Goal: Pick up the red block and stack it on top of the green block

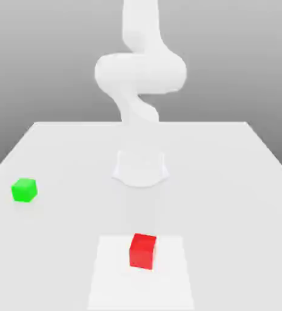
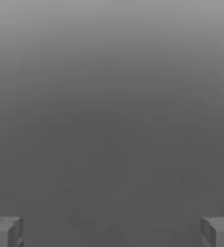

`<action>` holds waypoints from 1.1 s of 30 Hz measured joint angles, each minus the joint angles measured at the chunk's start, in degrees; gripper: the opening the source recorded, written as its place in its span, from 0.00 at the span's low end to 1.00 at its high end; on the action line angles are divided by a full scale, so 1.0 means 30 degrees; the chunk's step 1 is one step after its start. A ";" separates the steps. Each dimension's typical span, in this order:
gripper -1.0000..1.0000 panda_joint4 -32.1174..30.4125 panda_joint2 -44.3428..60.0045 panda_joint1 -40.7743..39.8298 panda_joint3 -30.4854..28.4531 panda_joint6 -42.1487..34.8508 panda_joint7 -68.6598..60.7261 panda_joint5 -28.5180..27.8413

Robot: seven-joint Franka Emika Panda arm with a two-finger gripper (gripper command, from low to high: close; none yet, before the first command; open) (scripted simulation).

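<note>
Red block [image 1: 142, 251] sits on a white square patch [image 1: 114, 283] of the table, turned slightly askew; likely a start spot, no support needed. Green block [image 1: 24, 190] rests flat toward the exterior view's left, well apart, presumably so the stack base stays out of the pick's way. White arm [image 1: 141, 73] rises beyond both. In the hand view, gripper [image 2: 112, 232] fingers stand spread wide, nothing between them, apparently ready to straddle the red cube. Lowering onto it seems next.
</note>
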 joint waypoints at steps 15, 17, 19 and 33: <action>0.50 -0.4506 0.8447 0.2358 -0.1751 0.4195 -0.0991 0.4296; 0.50 -0.5114 0.9475 0.2445 -0.1614 0.4803 -0.0758 0.4368; 0.50 -0.5733 1.0440 0.2459 -0.1436 0.5441 -0.0376 0.4234; 0.50 -0.8406 1.4621 0.1476 -0.0977 0.9330 0.4639 -0.1028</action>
